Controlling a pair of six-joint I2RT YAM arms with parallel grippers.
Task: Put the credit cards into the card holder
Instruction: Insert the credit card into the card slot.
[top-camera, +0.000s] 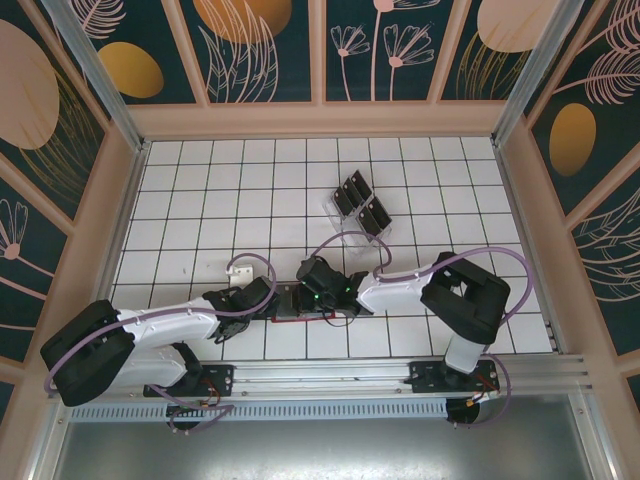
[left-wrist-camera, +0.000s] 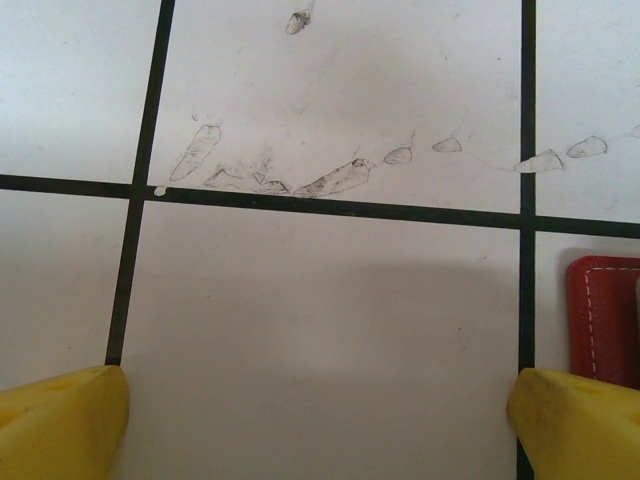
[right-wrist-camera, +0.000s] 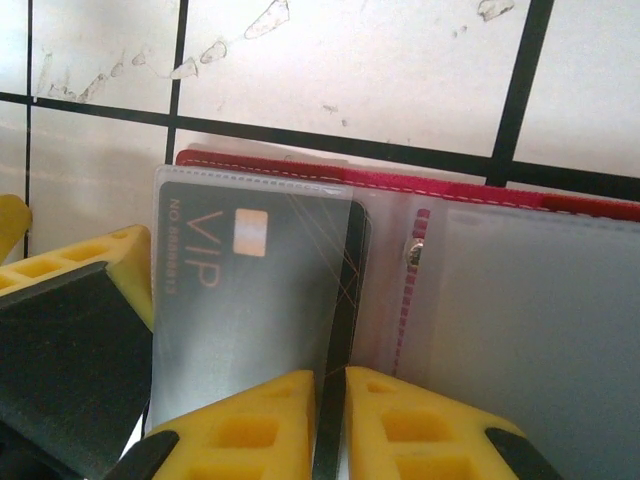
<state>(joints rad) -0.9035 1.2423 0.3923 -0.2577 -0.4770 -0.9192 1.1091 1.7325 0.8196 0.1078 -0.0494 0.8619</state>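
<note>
Credit card (right-wrist-camera: 250, 300), black and marked VIP, sits partly inside a clear pocket of the open red card holder (right-wrist-camera: 480, 188), the right gripper's slightly open fingertips at its exposed edge. The left gripper (left-wrist-camera: 316, 395) is spread wide just left of the card holder. A clear rack (top-camera: 331, 210) with more credit cards (top-camera: 373, 215) stands beyond the card holder.

One red card holder (right-wrist-camera: 470, 190). One black VIP credit card (right-wrist-camera: 250, 290) in its pocket. One clear slotted rack (top-camera: 350, 237), upper centre of the top view, with what look like four black cards (top-camera: 358, 190). Two robot arms: left arm (top-camera: 165, 322), right arm (top-camera: 400, 288).
</note>
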